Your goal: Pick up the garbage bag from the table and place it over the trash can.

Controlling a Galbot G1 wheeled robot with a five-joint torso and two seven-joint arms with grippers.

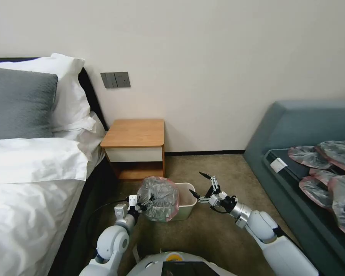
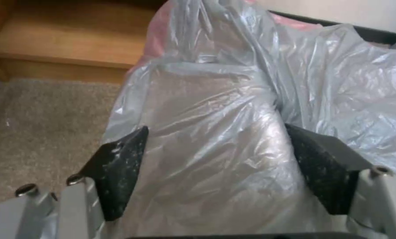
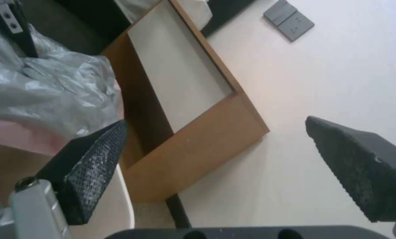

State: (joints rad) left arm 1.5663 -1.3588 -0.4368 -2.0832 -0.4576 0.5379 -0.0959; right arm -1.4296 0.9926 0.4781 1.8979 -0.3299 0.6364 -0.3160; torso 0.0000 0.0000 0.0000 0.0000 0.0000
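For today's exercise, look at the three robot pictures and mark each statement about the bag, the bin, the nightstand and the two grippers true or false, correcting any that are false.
1. The garbage bag lies on the table. False: it bulges over the left side of the trash can on the floor; the tabletop is bare.
2. The right gripper is open and holds nothing. True.
3. The left gripper has the bag between its fingers. True; they stand wide apart, not clamped.
4. The trash can stands on the table's lower shelf. False: it stands on the carpet in front of the table.
5. The bag covers the whole rim. False: the right part is bare.
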